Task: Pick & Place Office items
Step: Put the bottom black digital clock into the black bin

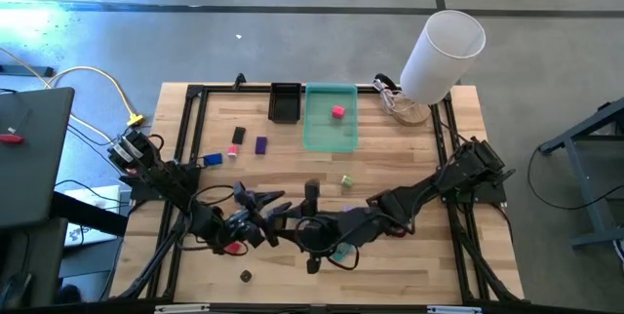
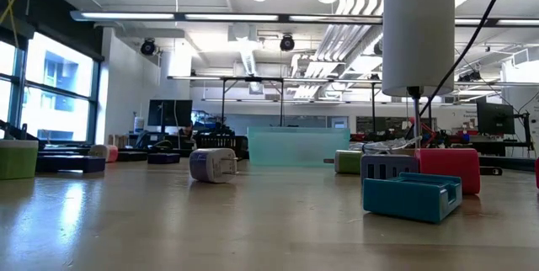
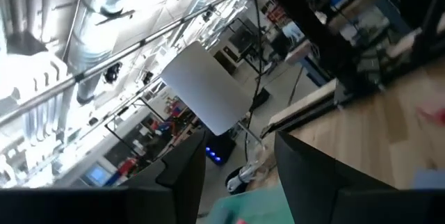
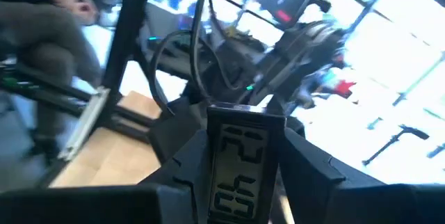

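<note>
Right gripper (image 4: 243, 182) clamps a black digital display unit (image 4: 245, 161) above the worktop (image 1: 390, 158) — left gripper (image 3: 240, 175) nearby, fingers apart, holding nothing.

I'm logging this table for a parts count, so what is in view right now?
green tray: one, translucent green, far middle of the table
pink block: one, pink, inside the green tray
black tray: one, black, beside the green tray
white cylinder: one, white, far right corner
black piece: one, black, left of centre
purple piece: one, purple, beside the black piece
blue piece: one, blue, left side
teal block: one, teal, near edge
display piece: one, black, in the right pincer
left pincer: one, dark, open and empty, near middle
right pincer: one, dark, shut on the display piece
</note>
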### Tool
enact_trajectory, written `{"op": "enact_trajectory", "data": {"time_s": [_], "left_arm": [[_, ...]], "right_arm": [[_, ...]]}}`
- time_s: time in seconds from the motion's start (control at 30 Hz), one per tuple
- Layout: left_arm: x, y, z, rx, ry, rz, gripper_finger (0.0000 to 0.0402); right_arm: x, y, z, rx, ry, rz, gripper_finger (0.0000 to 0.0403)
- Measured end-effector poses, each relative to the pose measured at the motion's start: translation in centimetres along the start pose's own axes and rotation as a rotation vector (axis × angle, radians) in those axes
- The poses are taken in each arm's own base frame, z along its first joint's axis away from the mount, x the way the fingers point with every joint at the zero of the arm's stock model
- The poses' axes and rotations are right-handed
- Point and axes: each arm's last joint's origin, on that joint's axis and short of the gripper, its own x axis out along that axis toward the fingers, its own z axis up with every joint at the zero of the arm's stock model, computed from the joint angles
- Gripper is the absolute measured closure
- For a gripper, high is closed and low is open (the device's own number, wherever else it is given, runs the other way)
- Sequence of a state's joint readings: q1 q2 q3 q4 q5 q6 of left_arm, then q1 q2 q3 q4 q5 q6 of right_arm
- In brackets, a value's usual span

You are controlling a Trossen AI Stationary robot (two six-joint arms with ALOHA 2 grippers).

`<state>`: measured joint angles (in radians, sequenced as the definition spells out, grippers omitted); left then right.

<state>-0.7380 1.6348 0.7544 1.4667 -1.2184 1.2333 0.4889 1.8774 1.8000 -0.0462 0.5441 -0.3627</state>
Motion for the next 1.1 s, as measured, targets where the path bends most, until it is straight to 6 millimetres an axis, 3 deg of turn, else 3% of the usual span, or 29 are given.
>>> {"op": "enact_trajectory", "data": {"time_s": [0.53,0.73,0.9,1.1], "left_arm": [[-0.7,3.6,2.0,-0.257,-0.077,0.032,0.0238],[-0.8,4.1,2.2,-0.275,-0.084,0.033,0.0238],[-0.7,4.1,2.2,-0.163,-0.101,0.035,0.0238],[-0.8,4.0,2.6,-0.171,-0.236,0.003,0.0238]], "right_arm": [[0.7,-2.3,0.4,-0.027,-0.021,-0.217,0.0279],[0.7,-3.0,0.8,-0.058,-0.032,-0.312,0.0279],[0.9,-3.8,1.0,-0.026,-0.068,-0.341,0.0277],[1.5,-5.0,0.6,-0.024,-0.057,-0.369,0.0279]]}}
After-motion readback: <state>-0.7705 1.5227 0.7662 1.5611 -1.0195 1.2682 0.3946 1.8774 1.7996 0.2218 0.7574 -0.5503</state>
